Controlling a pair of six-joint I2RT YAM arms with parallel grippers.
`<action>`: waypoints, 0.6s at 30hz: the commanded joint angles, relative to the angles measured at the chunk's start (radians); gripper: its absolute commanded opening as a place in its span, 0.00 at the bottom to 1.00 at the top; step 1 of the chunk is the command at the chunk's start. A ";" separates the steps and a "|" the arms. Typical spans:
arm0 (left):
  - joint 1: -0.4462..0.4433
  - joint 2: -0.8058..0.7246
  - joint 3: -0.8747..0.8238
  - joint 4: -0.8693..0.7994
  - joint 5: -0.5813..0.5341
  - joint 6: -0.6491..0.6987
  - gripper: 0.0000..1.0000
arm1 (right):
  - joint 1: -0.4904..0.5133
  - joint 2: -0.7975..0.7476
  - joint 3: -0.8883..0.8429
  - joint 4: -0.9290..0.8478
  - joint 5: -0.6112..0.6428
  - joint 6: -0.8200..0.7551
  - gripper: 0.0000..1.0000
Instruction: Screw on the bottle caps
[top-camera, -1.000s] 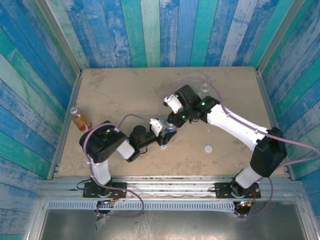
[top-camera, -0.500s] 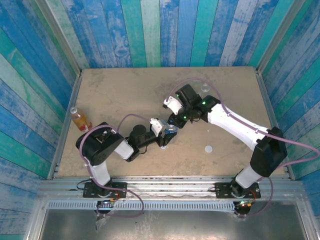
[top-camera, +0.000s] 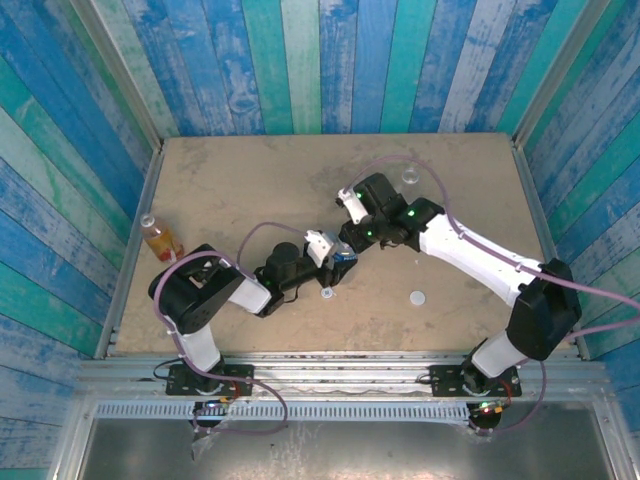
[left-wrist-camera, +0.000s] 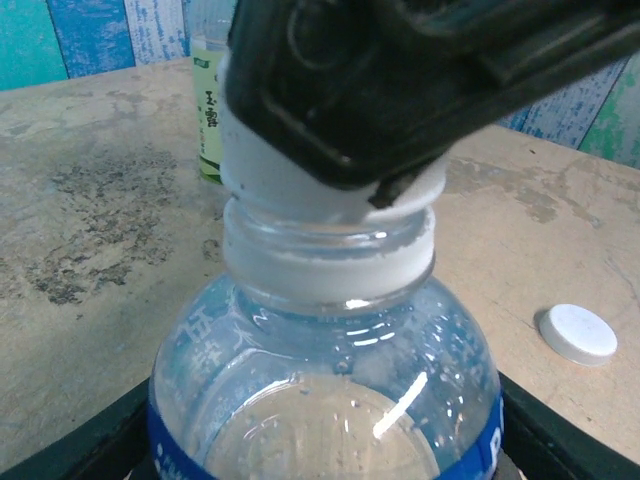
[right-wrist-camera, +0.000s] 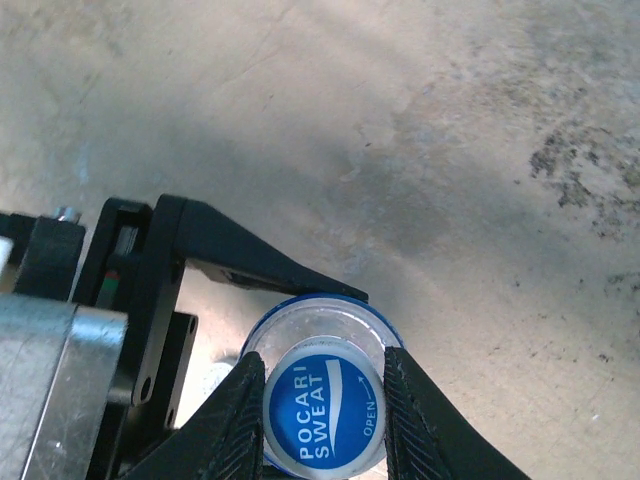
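A clear bottle with a blue label stands upright between the black fingers of my left gripper, which is shut on its body. My right gripper reaches down from above and is shut on the blue cap, which sits on the bottle's white neck. From above, both grippers meet over the bottle at the table's middle. One white cap lies loose to the right, also seen as the white cap. A second small cap lies just in front of the bottle.
An orange-liquid bottle stands at the left wall. A pale bottle with a green label stands at the back right. Blue plank walls close in the tan table on three sides.
Both grippers, with the bottle, have shifted slightly right and toward the back. The right wrist has turned a little. Both grips stay closed.
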 joint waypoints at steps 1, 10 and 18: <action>0.004 -0.020 0.062 0.120 -0.062 0.013 0.68 | 0.054 0.027 -0.079 -0.084 0.074 0.205 0.14; 0.003 -0.012 0.054 0.130 -0.053 0.012 0.68 | 0.100 0.016 -0.125 0.039 0.218 0.326 0.14; 0.002 -0.022 0.031 0.110 -0.022 0.023 0.68 | 0.099 -0.051 -0.040 0.048 0.187 0.121 0.35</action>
